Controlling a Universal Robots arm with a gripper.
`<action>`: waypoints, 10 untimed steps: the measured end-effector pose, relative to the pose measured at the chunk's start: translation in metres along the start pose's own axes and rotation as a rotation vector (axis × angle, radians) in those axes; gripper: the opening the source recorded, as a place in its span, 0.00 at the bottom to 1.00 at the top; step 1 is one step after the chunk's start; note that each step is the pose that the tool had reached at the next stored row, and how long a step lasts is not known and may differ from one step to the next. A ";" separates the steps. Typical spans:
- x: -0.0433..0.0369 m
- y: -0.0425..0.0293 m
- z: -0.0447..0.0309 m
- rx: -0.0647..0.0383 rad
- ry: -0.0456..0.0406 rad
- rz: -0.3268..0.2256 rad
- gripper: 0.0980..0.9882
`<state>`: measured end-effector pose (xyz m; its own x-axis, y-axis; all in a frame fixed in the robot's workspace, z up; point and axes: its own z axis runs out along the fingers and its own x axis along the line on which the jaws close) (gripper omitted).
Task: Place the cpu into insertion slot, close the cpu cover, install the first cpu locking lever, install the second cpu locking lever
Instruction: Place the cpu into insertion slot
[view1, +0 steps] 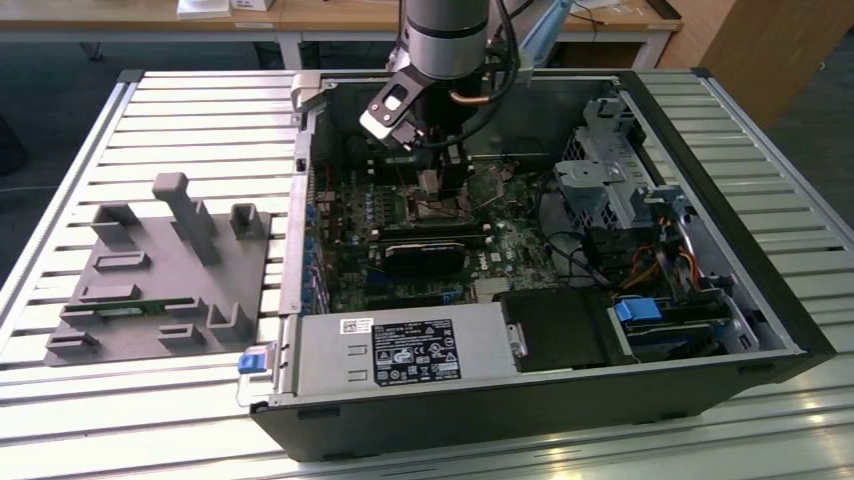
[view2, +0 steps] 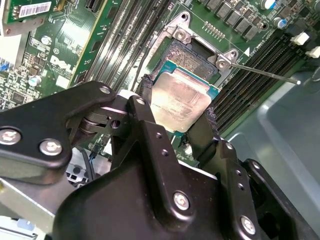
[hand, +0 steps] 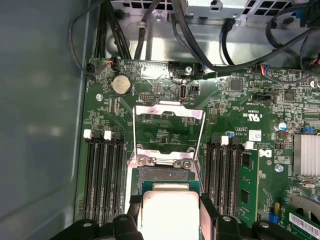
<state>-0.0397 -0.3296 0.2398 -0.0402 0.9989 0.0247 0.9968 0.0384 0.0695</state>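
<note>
My gripper is shut on the cpu, a pale silvery square chip pinched at two opposite edges by black fingers. In both wrist views the cpu hangs just above the insertion slot, overlapping its near part and not seated; the dark pin field shows beyond it. The cpu cover is flipped open, standing past the slot's far side. A thin locking lever sticks out free. In the exterior view the gripper reaches down into the open computer case over the motherboard.
Long black memory slots flank the socket on both sides. Cables hang by the drive cage on the case's right side. A black block lies near the socket, a power supply and drive cage crowd the case. A grey fixture sits on the table.
</note>
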 end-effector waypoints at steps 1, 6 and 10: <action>0.0000 -0.0001 0.0013 0.000 -0.0001 0.000 0.50; 0.0000 -0.0006 0.0083 0.000 -0.0007 0.000 0.50; 0.0006 -0.0010 0.0140 0.000 -0.0009 0.001 0.50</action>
<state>-0.0398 -0.3287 0.2258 -0.0396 0.9989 0.0238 0.9969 0.0378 0.0696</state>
